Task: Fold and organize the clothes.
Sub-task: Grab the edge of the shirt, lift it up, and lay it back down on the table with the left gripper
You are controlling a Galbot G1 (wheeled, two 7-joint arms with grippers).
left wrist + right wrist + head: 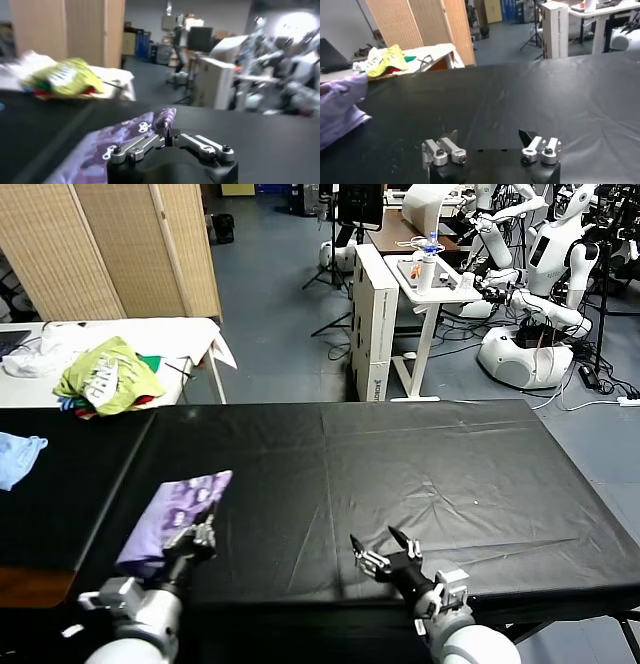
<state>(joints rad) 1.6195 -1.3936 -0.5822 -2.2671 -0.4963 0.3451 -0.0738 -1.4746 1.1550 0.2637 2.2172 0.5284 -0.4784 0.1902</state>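
Observation:
The lavender T-shirt [178,506] with its purple print hangs in a folded bundle over the front left of the black table [420,474]. My left gripper [197,536] is at the bundle's near right edge, and in the left wrist view [167,136] its fingers are shut with a fold of the purple T-shirt [125,134] pinched between them. My right gripper [383,549] hovers over bare table at the front centre, open and empty; it also shows in the right wrist view [489,136], where the T-shirt [340,107] hangs apart from it at the edge of the picture.
A light-blue cloth [18,456] lies at the table's far left edge. A lime-green and white garment heap [108,379] sits on a white side table [195,334] behind. Boxes, a white desk and other robots stand beyond the table's far edge.

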